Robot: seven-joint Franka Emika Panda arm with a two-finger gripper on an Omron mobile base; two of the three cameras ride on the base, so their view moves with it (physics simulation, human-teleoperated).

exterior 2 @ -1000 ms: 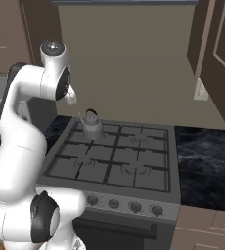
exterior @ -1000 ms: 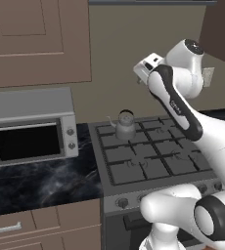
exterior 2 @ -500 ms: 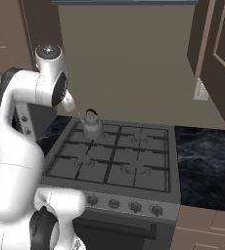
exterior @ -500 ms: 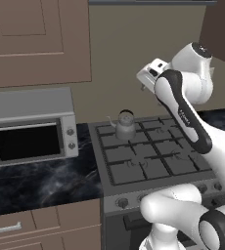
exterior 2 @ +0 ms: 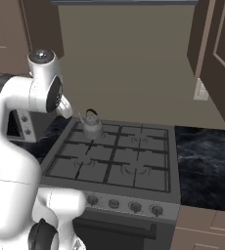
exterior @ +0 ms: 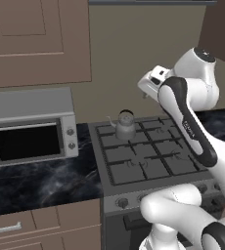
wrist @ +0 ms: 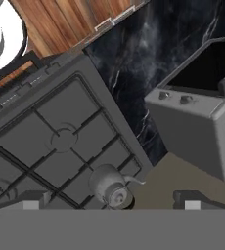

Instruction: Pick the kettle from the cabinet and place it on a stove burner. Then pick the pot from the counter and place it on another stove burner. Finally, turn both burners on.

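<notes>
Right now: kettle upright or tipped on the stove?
Upright. The kettle stands on the back-left burner grate, handle arching over the lid, spout level.

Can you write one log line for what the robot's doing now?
small grey metal kettle: on rear left stove burner | gripper: open, above kettle, holding nothing

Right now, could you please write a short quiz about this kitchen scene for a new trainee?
1. True or false: the kettle stands on a rear burner of the stove.
2. What stands on the counter beside the stove? A) toaster B) microwave C) sink
3. Fill in: the hand is ____ and holds nothing.

Key: 1 true. 2 B, the microwave. 3 open; it is high above the kettle.
</notes>
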